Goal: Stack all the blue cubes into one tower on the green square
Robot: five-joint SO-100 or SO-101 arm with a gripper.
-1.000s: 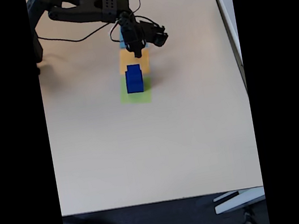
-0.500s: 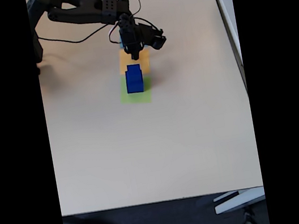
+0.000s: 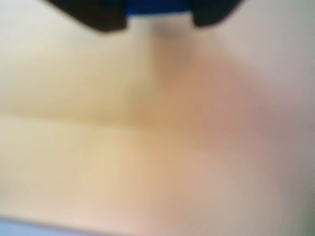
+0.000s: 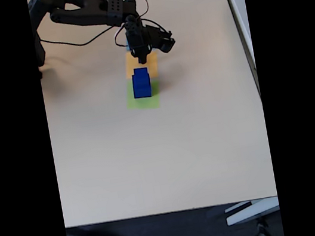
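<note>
In the fixed view the blue cubes stand as a stepped tower (image 4: 141,83) on the green square (image 4: 142,100). My gripper (image 4: 143,58) hangs just behind the tower's top, over the orange square (image 4: 138,64), and points down. The wrist view is blurred. In it my two black fingertips (image 3: 101,17) stand apart at the top edge, and a strip of blue cube (image 3: 157,6) shows in the gap between them. I see no cube lifted off the tower.
The black arm (image 4: 85,10) reaches in from the table's back left, with a cable looping beside it. A light-blue square (image 4: 128,45) peeks out behind the gripper. The beige table (image 4: 163,153) is bare in front, and its front edge runs low in the fixed view.
The gripper has barely moved. The tower has not moved.
</note>
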